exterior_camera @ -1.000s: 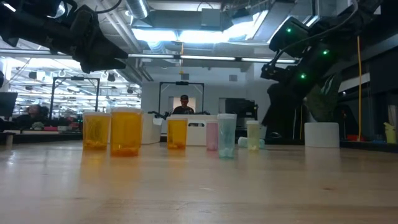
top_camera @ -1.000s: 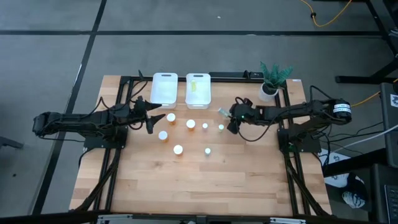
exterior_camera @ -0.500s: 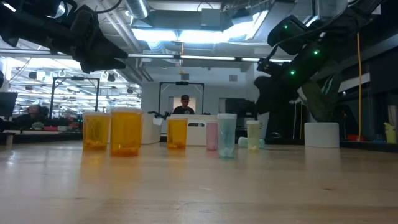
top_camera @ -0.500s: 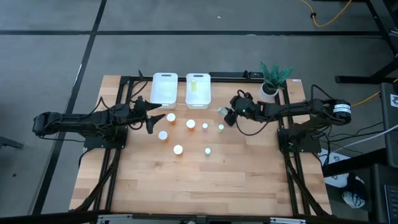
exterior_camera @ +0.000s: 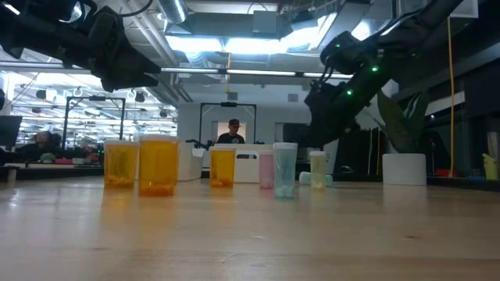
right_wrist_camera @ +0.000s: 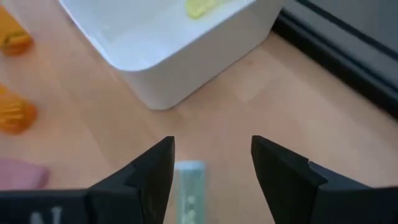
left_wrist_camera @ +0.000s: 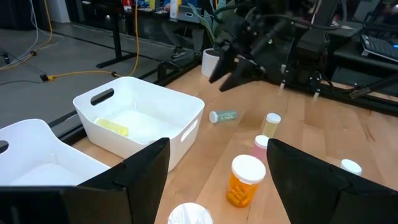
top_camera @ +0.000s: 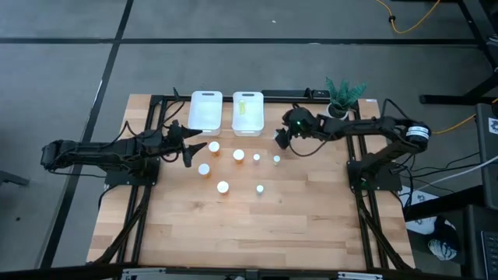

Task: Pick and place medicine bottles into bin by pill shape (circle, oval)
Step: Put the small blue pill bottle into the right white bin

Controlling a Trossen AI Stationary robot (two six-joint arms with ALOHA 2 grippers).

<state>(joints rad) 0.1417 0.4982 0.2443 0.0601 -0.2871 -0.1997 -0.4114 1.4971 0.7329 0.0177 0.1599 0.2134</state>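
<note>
Several white-capped medicine bottles stand on their bases on the wooden table: orange ones [top_camera: 214, 146] [top_camera: 238, 155] [top_camera: 204, 169] [top_camera: 222, 187] and slimmer pale ones [top_camera: 256, 157] [top_camera: 276, 159] [top_camera: 259, 188]. One pale green bottle [left_wrist_camera: 222, 116] lies on its side near the right bin [top_camera: 247, 114]. My right gripper [top_camera: 280, 138] is open above it; the bottle shows between its fingers in the right wrist view [right_wrist_camera: 188, 190], apart from them. My left gripper [top_camera: 187, 148] is open and empty beside the orange bottles, above the table.
Two white bins stand at the far edge: the left one [top_camera: 205, 110] and the right one, which holds a yellowish bottle [right_wrist_camera: 202, 7] lying flat. A white pot with a green plant [top_camera: 336, 113] stands at the far right. The near half of the table [top_camera: 249, 233] is bare wood.
My right gripper has gone toward the table's left and far edges, from beside the slim standing bottles to over the lying pale green bottle near the right bin. The bottles have kept still.
</note>
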